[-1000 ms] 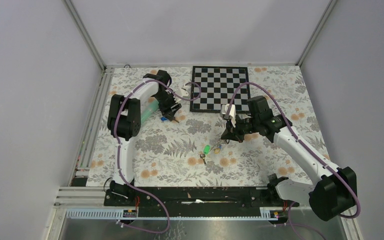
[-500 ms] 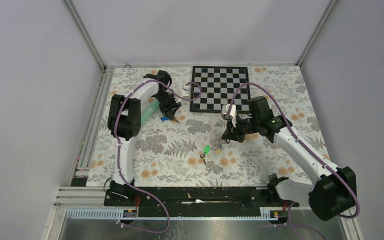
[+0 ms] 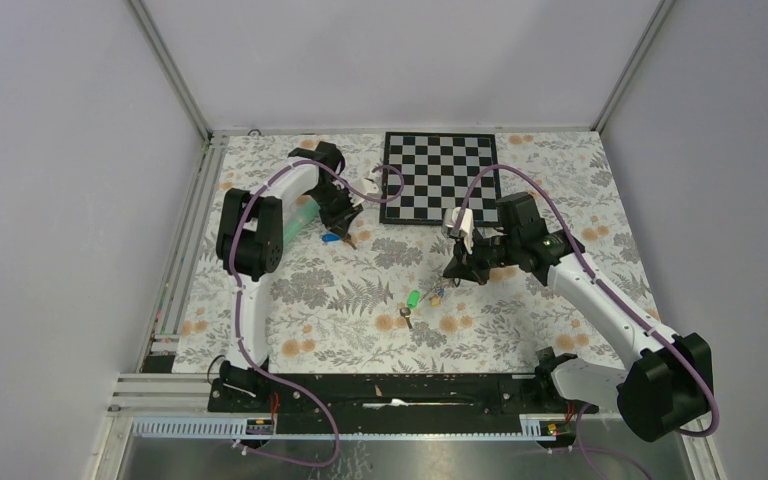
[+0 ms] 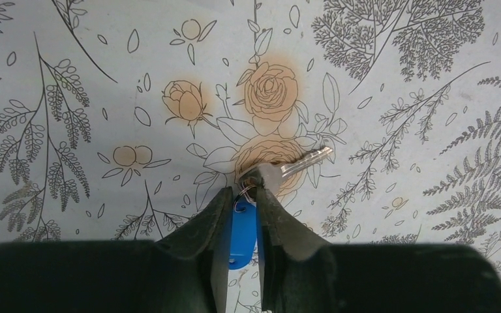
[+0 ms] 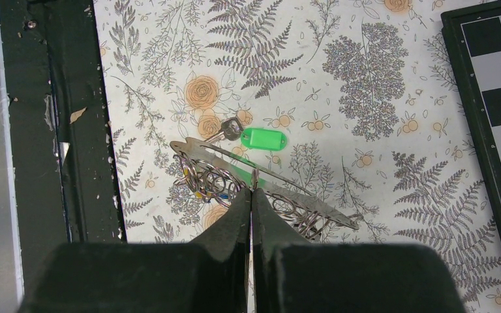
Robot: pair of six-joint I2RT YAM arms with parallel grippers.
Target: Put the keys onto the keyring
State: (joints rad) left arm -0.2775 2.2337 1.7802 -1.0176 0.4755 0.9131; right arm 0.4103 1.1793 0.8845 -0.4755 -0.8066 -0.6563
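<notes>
On your floral table [image 3: 290,335], near the far chessboard [image 3: 438,175], your left pincer [image 4: 244,189] at far left presses its fingers against both sides of the blue key [image 4: 241,228]. Your right pincer [image 5: 251,192], right of centre, is fully closed, pinching the keyring [image 5: 253,177]. The green key [image 5: 264,139] lies just near-left of it.

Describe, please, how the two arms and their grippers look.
The left arm and right arm have white tubular links and bulky black joint housings; a purple cable loops along each. The left gripper and right gripper have matte black tapering fingers. No markings are legible.
</notes>
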